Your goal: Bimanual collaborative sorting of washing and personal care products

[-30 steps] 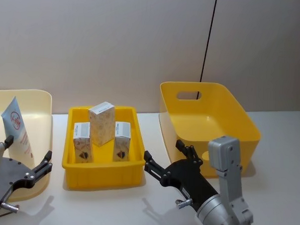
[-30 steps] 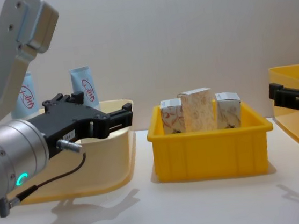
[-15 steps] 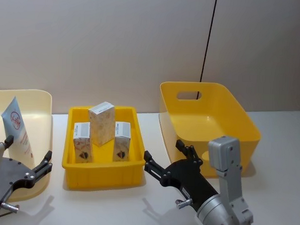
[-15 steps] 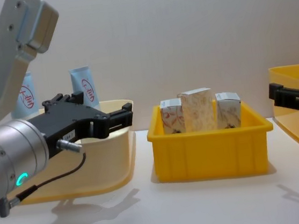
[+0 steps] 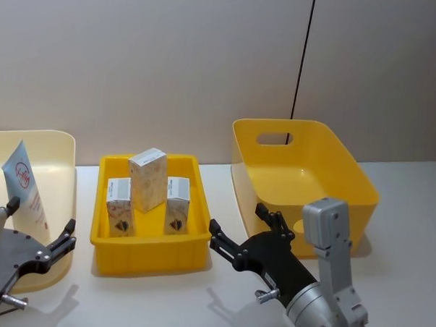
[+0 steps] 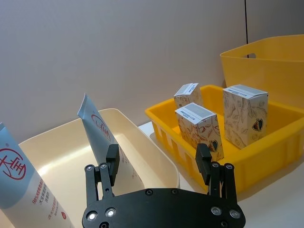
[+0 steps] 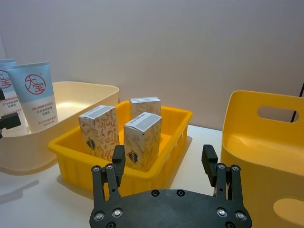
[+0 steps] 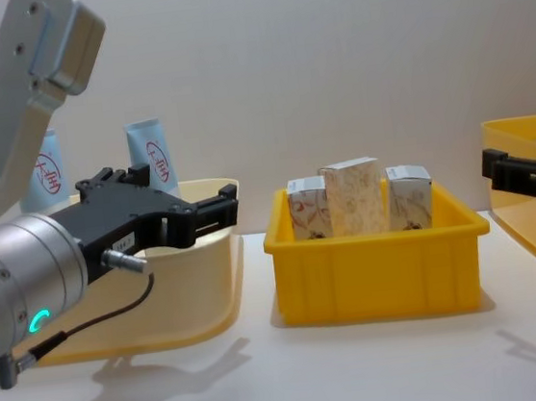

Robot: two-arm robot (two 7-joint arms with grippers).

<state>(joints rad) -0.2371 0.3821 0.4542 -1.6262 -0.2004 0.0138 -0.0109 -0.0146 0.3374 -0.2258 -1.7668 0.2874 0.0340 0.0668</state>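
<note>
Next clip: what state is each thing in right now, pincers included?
left pincer: open, holding nothing
right pincer: open, holding nothing
tubes: two, standing tilted in the cream bin
cartons: three, upright in the tray
yellow bin: upright on the table, right of the tray

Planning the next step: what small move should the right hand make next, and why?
Probably ease the right hand forward and left toward the nearest patterned carton in the small yellow tray. The hand is open and empty, short of the tray, and the handled yellow bin beside it has nothing inside.
</note>
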